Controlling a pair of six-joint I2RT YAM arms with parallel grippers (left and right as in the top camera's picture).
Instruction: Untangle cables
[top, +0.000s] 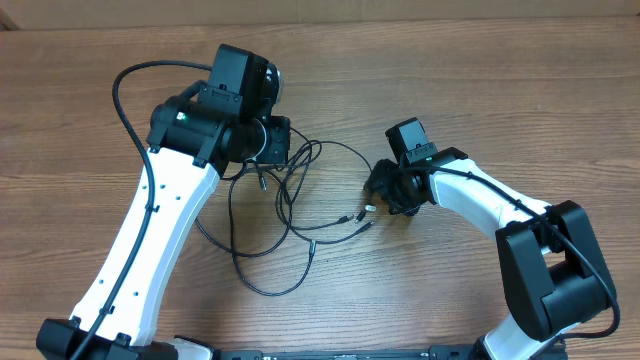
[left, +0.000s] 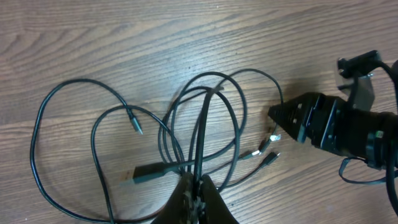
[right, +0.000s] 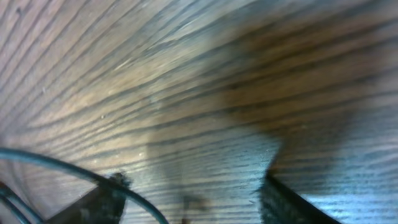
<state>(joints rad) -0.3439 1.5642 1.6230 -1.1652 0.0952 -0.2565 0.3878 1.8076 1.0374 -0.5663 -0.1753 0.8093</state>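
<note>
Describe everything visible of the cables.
The cables are thin, black, flexible cords, rubbery-looking, with small silver-tipped plugs. They lie in overlapping loops on the wooden table between the arms. One strand rises into the left gripper, which is shut on it. Loose plug ends lie beside the right gripper, whose jaws stand open; contact there cannot be told.

Lab bench setup: wood-grain table (top: 520, 90), left arm (top: 150, 230), right arm (top: 480, 200).

Overhead looks straight down on the whole table (top: 500, 90). Left wrist sits close above the cables (left: 203, 124), shared with overhead. Right wrist is almost against the table.
</note>
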